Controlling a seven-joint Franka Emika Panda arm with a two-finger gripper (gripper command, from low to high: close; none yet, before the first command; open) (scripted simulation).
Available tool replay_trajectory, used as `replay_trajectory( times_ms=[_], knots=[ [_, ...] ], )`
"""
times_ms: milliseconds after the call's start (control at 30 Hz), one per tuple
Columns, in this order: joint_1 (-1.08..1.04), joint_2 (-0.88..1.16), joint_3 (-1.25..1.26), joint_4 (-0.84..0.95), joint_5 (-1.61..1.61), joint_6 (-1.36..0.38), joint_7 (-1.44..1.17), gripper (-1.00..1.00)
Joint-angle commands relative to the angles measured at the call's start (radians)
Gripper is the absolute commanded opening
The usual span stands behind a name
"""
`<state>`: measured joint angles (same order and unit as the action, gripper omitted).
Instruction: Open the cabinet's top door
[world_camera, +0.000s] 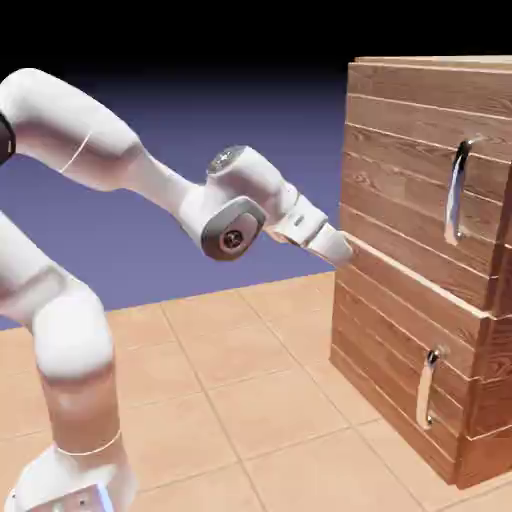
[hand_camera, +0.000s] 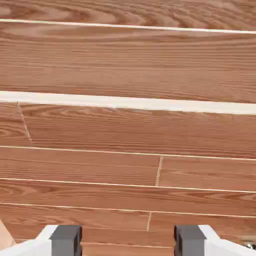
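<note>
Close in, the fingers (hand_camera: 65, 239) stand parted, gripping nothing, with only the cabinet (world_camera: 420, 260) planks between and beyond them. Farther off, the top door (world_camera: 410, 170) lies at about one o'clock from them, its long silver handle (world_camera: 457, 190) well apart.

This is looking like a rendered test scene rather than a lived-in room: a tiled tan floor (world_camera: 250, 400) is lying below the hand (world_camera: 340, 245), a flat blue-violet backdrop (world_camera: 200, 120) is fading to black behind it, and a plank-wood cabinet (world_camera: 400, 300) is standing right in front of it.
</note>
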<state>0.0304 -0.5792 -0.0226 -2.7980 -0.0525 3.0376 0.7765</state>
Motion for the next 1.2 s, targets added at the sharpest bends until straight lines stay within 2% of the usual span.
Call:
replay_trajectory(
  times_ms=[0,1167],
  knots=[
    [0.015,-0.008,-0.019,0.01,-0.044,0.0,0.029,0.0],
    [0.55,-0.274,-0.674,0.357,-1.566,0.018,1.06,0.0]
  ],
)
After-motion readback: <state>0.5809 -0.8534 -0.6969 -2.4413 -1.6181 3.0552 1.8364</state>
